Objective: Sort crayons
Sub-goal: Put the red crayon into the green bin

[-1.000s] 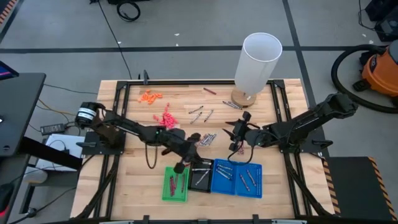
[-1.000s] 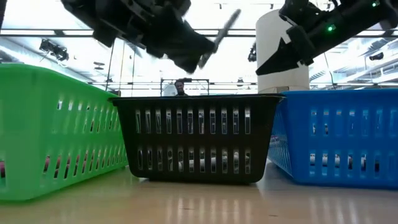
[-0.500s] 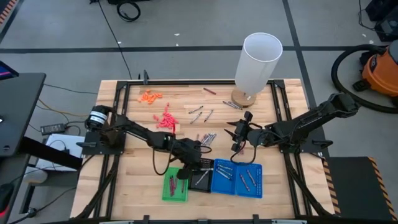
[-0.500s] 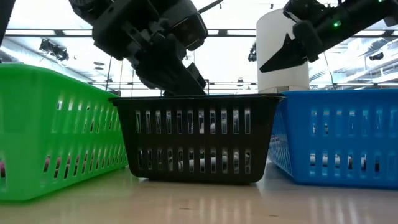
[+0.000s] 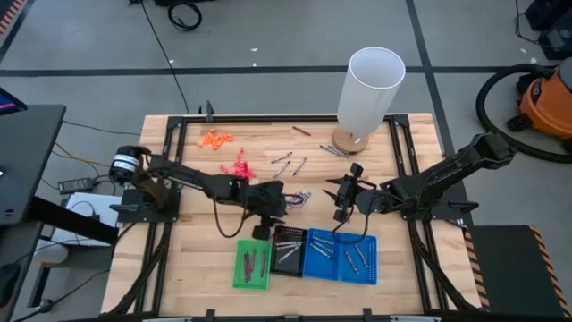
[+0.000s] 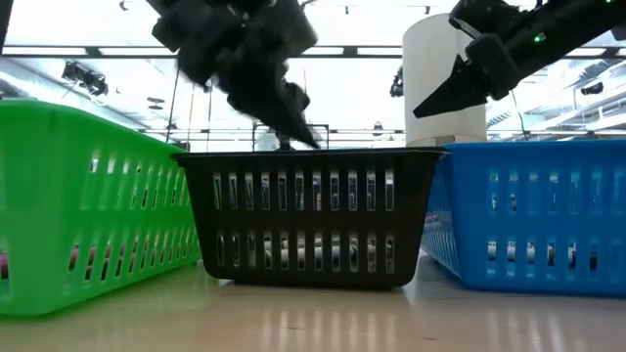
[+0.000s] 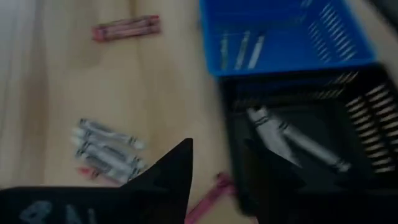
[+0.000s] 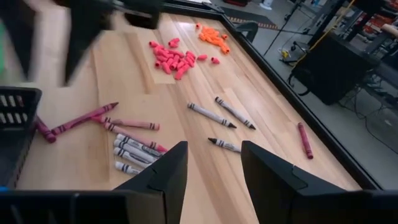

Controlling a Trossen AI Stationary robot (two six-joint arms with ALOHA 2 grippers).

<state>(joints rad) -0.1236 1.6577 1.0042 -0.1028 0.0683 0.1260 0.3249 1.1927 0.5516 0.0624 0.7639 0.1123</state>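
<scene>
High view first: we see the crayons [image 5: 298, 199] lying loose in a small cluster near the middle of the bench [image 5: 192, 233], with a few more toward the far edge, by the foot of the white cylinder [image 5: 367, 91]. In the right wrist view the grey ones [image 8: 138, 149] in the cluster lie side by side, their long axes parallel, while the maroon ones [image 8: 84, 118] beside them fan out at slanting angles.

Along the near edge we find four baskets in a row: the green basket [image 5: 252, 265], the black basket [image 5: 288, 249] and the two blue baskets [image 5: 340, 255]. Each holds some crayons. In the left wrist view two grey crayons [image 7: 292, 140] lie together on the floor of the black basket, slanting across it.

We see the left arm stretched low from the bench's left edge toward the centre, its left claw [image 5: 268, 204] just beyond the far rim of the black basket. Its fingers stand apart and we see nothing between them in the left wrist view. In the low view it hangs above the black basket's rim.

The right arm reaches in from the right edge, its right claw [image 5: 340, 195] over the bench beyond the blue baskets. Its fingers are spread and empty in its own wrist view, pointing toward the crayon cluster.
</scene>
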